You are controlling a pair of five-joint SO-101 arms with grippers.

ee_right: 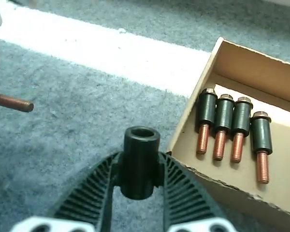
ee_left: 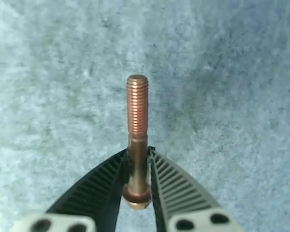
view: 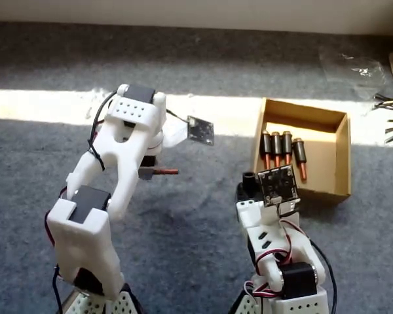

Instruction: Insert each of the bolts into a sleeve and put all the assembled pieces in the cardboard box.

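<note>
The bolt (ee_left: 137, 140) is pinched in the left gripper (ee_left: 138, 153), whose ribbed fingers are closed on the plain shank just above the head; the threaded end juts straight out past the fingertips, free in the air above the grey carpet (view: 196, 229). The black sleeve (ee_right: 140, 162) is clamped at its middle in the right gripper (ee_right: 140, 159), its open bore facing out past the fingertips; the bolt's tip lies off to one side of that gripper and apart from the sleeve, not yet at its mouth. Beyond the right gripper, to its other side, stands the cardboard box (ee_right: 241, 58) with four assembled pieces (ee_right: 223, 113) lying in a row inside.

The step in hand appears to be laying the bolt down before the joining of this last pair. In the high view the bolt looks roughly level and aimed toward the right arm, while the sleeve seems tipped more upward; the two axes probably need bringing into one line before any push. A slow approach with the thread tip centred on the bore should serve best; an off-centre entry could catch the rim and twist either piece in its grip. Both holds look firm; the left one is about to be loosened to let the bolt down on the carpet, before any joining.
</note>
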